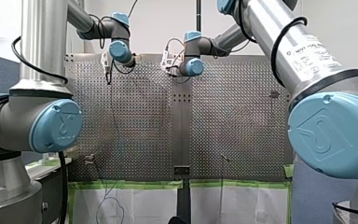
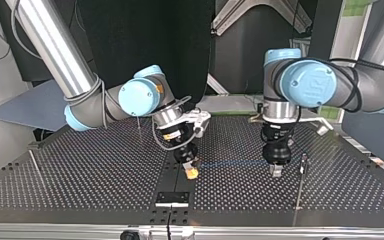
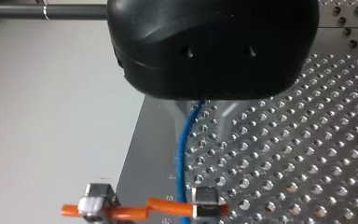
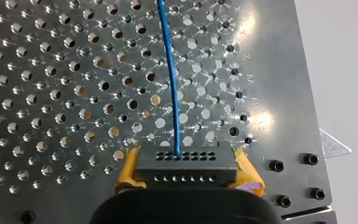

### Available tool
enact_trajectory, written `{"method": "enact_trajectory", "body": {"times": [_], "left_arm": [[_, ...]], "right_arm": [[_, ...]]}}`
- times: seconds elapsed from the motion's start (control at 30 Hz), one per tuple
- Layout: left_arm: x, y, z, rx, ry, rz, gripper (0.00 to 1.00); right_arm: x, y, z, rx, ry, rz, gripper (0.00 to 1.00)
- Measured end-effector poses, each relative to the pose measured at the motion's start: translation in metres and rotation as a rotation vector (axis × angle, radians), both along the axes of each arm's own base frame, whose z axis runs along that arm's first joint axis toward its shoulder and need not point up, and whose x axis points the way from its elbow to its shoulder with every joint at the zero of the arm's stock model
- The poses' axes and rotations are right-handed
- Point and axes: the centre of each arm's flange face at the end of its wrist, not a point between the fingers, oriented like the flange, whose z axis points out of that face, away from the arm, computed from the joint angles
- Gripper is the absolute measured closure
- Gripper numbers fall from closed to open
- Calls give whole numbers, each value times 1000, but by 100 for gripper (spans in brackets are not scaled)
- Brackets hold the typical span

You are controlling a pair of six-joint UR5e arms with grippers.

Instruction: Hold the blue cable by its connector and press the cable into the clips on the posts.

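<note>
Perforated table (image 2: pixel 80 170): the blue cable (image 2: pixel 235 163) is strung taut just above it, long axis running left-right in the top view, at the table's far end as seen from the front. The black connector (image 4: pixel 186 165) is clamped between the yellow pads (image 4: pixel 128 170) of my right gripper (image 2: pixel 192 171). My left gripper (image 2: pixel 276 171) is closed on the cable further along. A thin post (image 2: pixel 300 185) with its clip (image 2: pixel 305 158) stands just right of my left gripper in the top view, so that arm is judged nearer for the press.

Robotics lab, perforated metal table (image 2: pixel 80 170), my left arm (image 1: pixel 42 116), my right arm (image 1: pixel 326 116), green tape edging (image 1: pixel 121 184), white wall (image 1: pixel 158 28)
</note>
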Motion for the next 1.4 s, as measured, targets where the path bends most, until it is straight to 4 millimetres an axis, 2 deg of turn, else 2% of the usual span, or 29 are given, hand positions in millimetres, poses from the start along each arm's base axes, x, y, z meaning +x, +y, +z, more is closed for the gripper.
{"method": "enact_trajectory", "body": {"times": [0.43, 0.7, 0.93, 1.13, 1.4], "left_arm": [[-7, -1, -3, 47, 33, 61, 100], [-7, -11, -10, 52, 46, 36, 100], [-4, -28, -37, 64, 97, 10, 100], [-6, -39, -71, 74, 143, 0, 100], [-15, -48, -107, 75, 162, -12, 100]], "right_arm": [[1, 1, 0, 1, 2, 2, 100], [1, 4, -8, 15, 16, 4, 100], [-4, 10, -34, 52, 50, -8, 100], [-12, 12, -57, 73, 91, -50, 100], [-25, 16, -89, 83, 172, -110, 100]]}}
